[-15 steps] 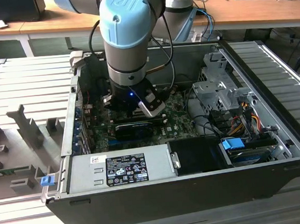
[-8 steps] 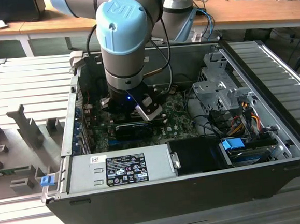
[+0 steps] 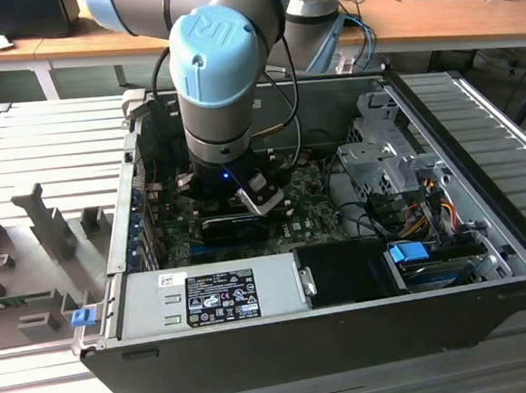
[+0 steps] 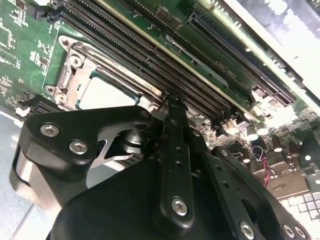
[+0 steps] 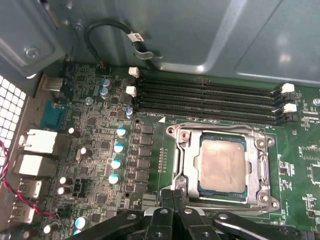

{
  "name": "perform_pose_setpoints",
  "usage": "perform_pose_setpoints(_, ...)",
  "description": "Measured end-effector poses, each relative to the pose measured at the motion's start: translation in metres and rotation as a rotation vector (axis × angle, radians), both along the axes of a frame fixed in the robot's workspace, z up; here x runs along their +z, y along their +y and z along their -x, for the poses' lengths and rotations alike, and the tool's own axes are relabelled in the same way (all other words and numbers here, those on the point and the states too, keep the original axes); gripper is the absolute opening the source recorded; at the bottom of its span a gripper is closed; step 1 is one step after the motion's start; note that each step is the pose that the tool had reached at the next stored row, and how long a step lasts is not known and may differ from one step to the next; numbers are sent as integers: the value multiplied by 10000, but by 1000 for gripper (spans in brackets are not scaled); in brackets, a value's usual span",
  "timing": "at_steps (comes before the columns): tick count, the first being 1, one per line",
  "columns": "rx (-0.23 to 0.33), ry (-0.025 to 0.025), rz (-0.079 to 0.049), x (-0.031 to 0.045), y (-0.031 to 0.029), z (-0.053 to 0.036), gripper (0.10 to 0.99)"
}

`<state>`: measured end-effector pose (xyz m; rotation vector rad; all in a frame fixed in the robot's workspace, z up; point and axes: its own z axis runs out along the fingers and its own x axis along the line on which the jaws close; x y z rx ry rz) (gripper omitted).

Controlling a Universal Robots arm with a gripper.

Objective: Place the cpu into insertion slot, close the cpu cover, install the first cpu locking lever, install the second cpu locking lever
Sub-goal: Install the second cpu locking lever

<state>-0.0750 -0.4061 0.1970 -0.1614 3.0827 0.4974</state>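
Black metal, gripper (image 5: 172, 200): fingers pressed together with no gap and nothing between them, low centre of the first wrist view; the tips sit at the near edge of the socket frame.
Gripper, exterior view (image 3: 245, 193): hangs below the grey-and-blue arm (image 3: 221, 63), inside the open case (image 3: 490, 297), over the green board.
Cover (image 5: 187, 160): silver frame plate with a square opening, lying flat over the socket, lower right of the first wrist view; it looks closed.
Cpu (image 5: 222, 167): pale tan-silver square, seated in the slot and showing through the cover's opening; also at centre left of the second wrist view (image 4: 107, 95).
Slot (image 5: 202, 189): its dark rim shows around the cpu beneath the plate.
Levers: cannot tell whether either is latched.
Handling, cpu (judgement): light, rigid, thin, smooth-topped and likely slippery; the contact side is fragile, so hold it by opposite edges only and keep it level.
Handling, cover (judgement): stiff sheet metal, hinged; push on the frame edge, not on the chip.
Memory slots (image 5: 205, 97): four long black rows just beyond the socket, upper centre.
Capacitors (image 5: 117, 150): blue-topped cylinders, left of the socket.
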Motion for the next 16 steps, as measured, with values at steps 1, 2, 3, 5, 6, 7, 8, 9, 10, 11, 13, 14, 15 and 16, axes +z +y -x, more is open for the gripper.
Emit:
perform_pose_setpoints(1, 1, 0, -28, -5, -1, 1, 106)
perform_pose_setpoints(2, 1, 0, -73, -12, -1, 2, 106)
perform_pose_setpoints(3, 2, -1, -130, -23, 0, 5, 106)
perform_pose_setpoints(5, 1, 0, -163, -34, 0, 25, 106)
perform_pose_setpoints(6, 1, 1, -168, -34, 0, 31, 106)
perform_pose_setpoints(7, 2, 1, -176, -32, -1, 34, 106)
perform_pose_setpoints(8, 2, -2, -183, -12, 0, 35, 106)
perform_pose_setpoints(9, 2, -2, -182, 7, 0, 36, 106)
perform_pose_setpoints(10, 2, 0, -180, 38, 0, 38, 106)
perform_pose_setpoints(11, 2, -1, -180, 53, 0, 39, 106)
perform_pose_setpoints(13, 1, 0, -179, 97, 0, 39, 106)
perform_pose_setpoints(14, 1, 0, -178, 121, 0, 39, 106)
perform_pose_setpoints(15, 1, 0, -175, 146, 0, 39, 106)
perform_pose_setpoints(16, 1, 0, -168, 162, 0, 39, 106)
